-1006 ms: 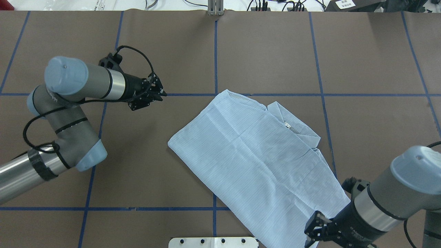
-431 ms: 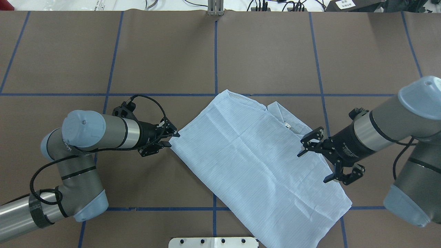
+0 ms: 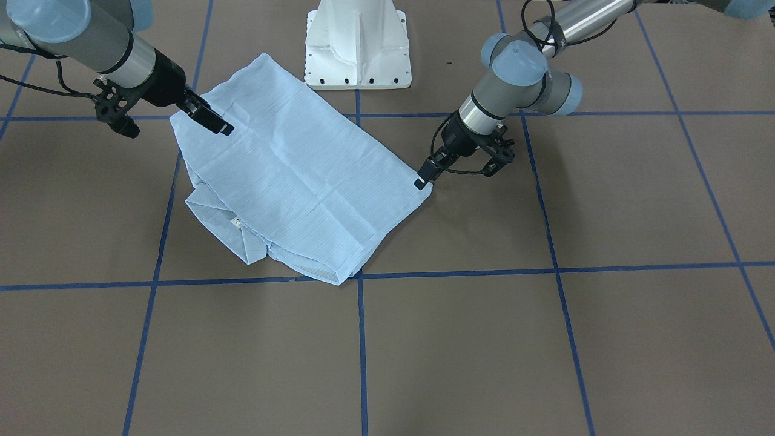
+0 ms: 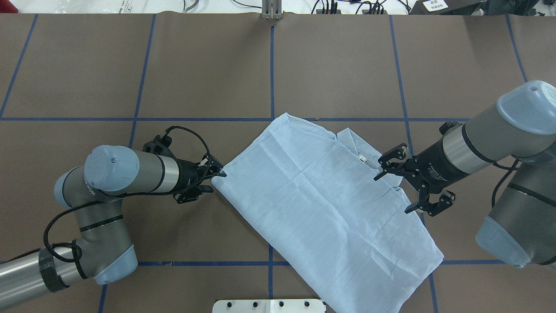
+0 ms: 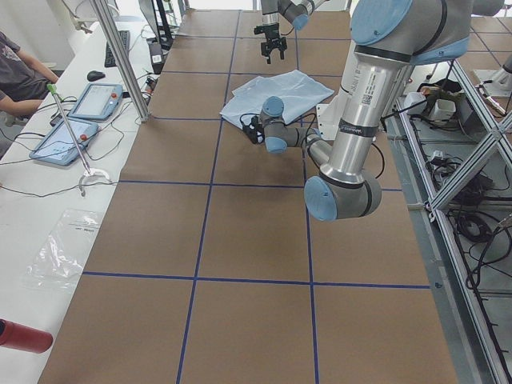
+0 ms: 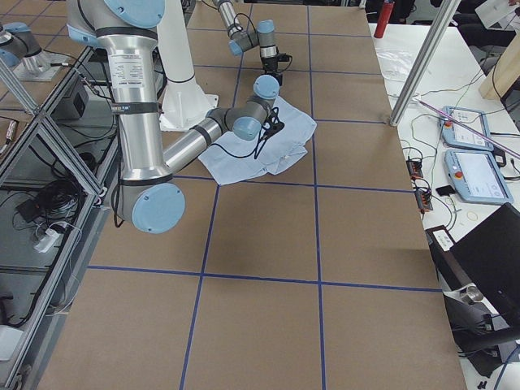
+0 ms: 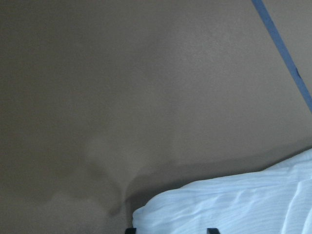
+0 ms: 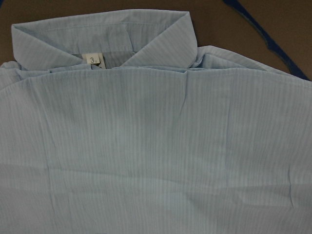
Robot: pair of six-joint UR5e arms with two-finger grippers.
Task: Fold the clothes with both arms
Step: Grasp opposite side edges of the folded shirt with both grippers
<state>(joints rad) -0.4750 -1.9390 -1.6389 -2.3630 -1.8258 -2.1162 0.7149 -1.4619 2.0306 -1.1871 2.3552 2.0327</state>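
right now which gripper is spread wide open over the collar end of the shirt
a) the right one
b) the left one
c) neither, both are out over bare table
A: the right gripper has its fingers spread wide over the shirt edge beside the collar, while the left gripper sits at the shirt's opposite corner.

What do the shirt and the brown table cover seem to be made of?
Shirt: thin woven cloth, perhaps cotton or a blend, matte. It shows fine stripes, soft creases and a limp collar.
Table cover: probably brown paper or thin board, flat and without shine. The blue lines on it look like tape.
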